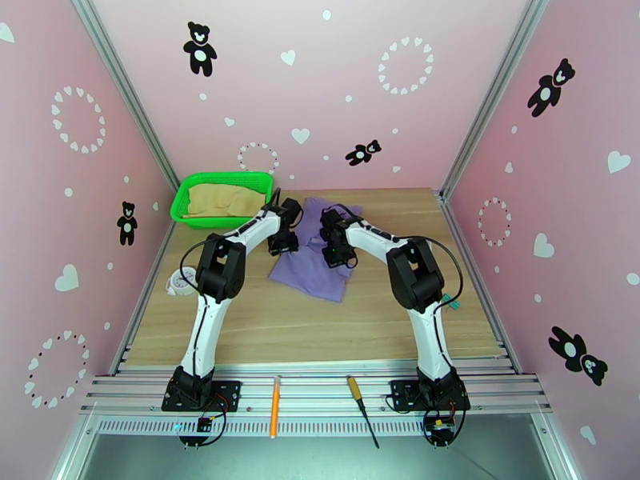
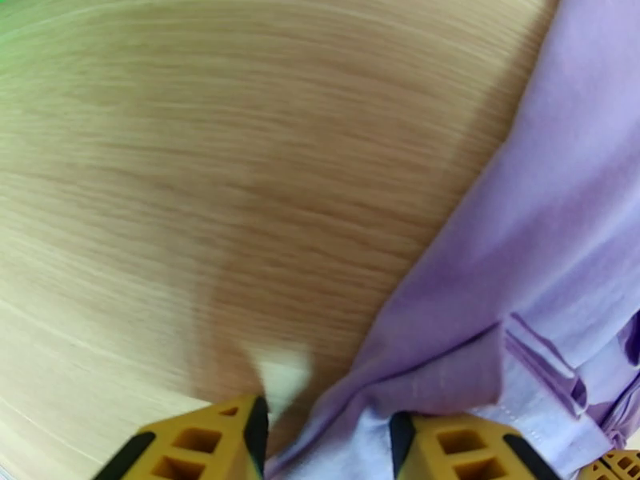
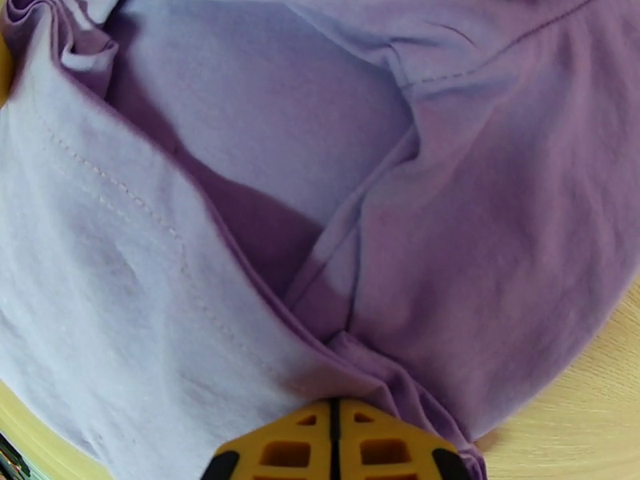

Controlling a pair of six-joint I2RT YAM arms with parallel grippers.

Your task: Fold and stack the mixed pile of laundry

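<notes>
Laundry on the table (image 1: 264,322): the lavender shirt (image 1: 310,262) lies crumpled at the centre, and both arms reach over it. The left claw (image 2: 326,410) is at the shirt's left edge, fingers apart, with the cloth's edge lying in the gap and bare wood beside it. The right claw (image 3: 336,410) has its fingers pressed together, pinching a gathered fold of the purple cloth. At the back left, the tan garment (image 1: 220,200) lies in the green basket (image 1: 186,203), not touching the shirt
</notes>
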